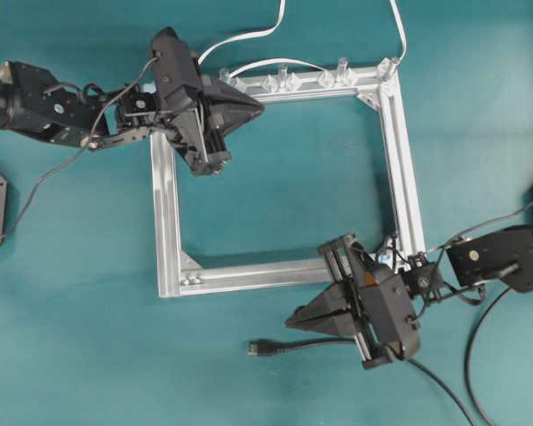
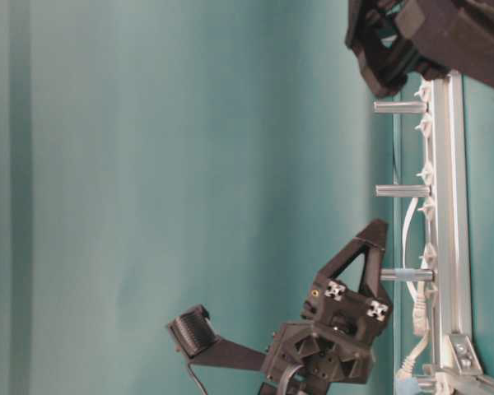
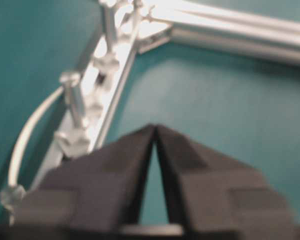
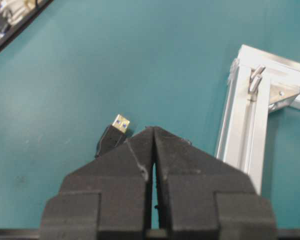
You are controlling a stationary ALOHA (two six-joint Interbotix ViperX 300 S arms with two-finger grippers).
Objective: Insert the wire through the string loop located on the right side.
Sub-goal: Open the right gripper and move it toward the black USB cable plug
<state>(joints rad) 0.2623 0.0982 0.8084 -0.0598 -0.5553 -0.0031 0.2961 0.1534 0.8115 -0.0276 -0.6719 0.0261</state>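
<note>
The right end effector [image 4: 153, 131] has its jaws pressed together, tips meeting in the right wrist view. A thin line runs between the pads there, and in the overhead view the wire [image 1: 315, 343] passes under this end effector with its plug [image 1: 259, 349] sticking out just beyond the tips, lying on or just above the teal tabletop [image 1: 275, 195]. By my reading the jaws are shut on nothing, with the wire below them. The metal tip of the plug points away from the aluminium frame [image 1: 400, 151], near its bottom rail but outside it.

Just beside the right wrist, at the frame's lower right corner, sits a small pale blue bit that is probably the string loop [image 1: 382, 258]; it is too small to be sure of its shape.

Further off, the left end effector [image 1: 249, 107] hovers over the frame's top left corner with its tips almost touching and nothing between them, next to the clear clips [image 1: 284, 82] and a white cable [image 1: 249, 40].

The task looks barely begun: the wire is not yet picked up, and the plug is well apart from the loop and turned the wrong way. Bringing it round, aligning it and threading it are all left.
</note>
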